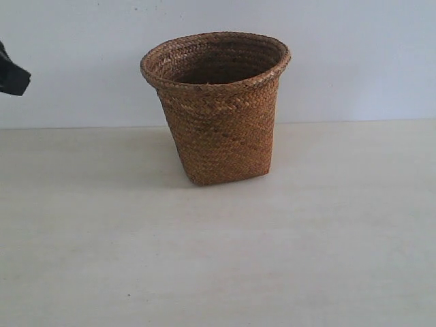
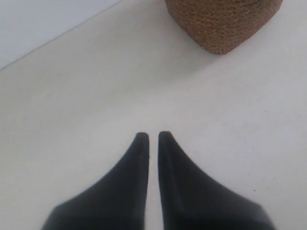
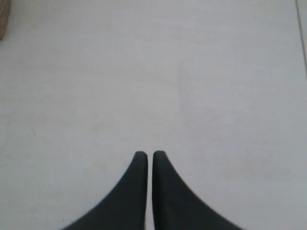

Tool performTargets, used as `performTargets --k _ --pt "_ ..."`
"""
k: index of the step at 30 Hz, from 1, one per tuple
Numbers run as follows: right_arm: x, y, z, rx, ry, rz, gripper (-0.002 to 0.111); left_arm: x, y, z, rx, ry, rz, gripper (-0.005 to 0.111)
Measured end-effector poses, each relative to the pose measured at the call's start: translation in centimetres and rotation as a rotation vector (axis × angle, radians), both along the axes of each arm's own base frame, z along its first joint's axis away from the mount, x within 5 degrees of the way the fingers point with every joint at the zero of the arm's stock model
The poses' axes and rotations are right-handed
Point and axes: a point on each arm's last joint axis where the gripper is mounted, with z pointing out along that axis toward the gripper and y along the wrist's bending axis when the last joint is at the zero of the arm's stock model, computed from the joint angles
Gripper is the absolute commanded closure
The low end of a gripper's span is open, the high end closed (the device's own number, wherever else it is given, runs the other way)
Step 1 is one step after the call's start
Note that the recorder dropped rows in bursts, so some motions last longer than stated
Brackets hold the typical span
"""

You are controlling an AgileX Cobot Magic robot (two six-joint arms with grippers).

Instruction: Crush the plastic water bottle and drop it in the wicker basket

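Nearest, the pale table (image 1: 218, 272) runs to its front edge. Toward the back edge, about midway between the sides, the wicker basket (image 1: 216, 109) stands upright, mouth open, with a white wall (image 1: 354, 54) behind it. The left hand (image 2: 150, 136) hangs over the table, fingers drawn together on nothing, apart from the basket's base. The right hand (image 3: 146, 154) is likewise closed and holds nothing, with the table under it
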Motion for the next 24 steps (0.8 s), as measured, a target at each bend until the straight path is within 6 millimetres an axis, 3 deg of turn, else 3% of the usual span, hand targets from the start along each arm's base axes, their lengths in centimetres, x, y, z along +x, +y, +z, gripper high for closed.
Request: performTargets --k 6,12,18,24 --pt "-4.1 0.3 0.1 -0.025 -0.255 -0.006 0.108 -4.5 1.3 -0.9 -0.061 -0.157 0.028 0.102" --pt "-8.2 1.6 0.3 -0.004 -0.481 0.036 0.108 -7.6 2.2 -2.6 -0.173 -0.323 0.075 0.102" --pt "-11.9 2.7 0.1 0.0 -0.606 0.126 0.108 -10.4 2.9 -4.6 -0.264 -0.437 0.103 0.102" --pt "-14.5 2.7 -1.0 0.119 -0.671 0.073 0.108 -12.7 3.6 -6.8 -0.316 -0.488 0.119 0.102"
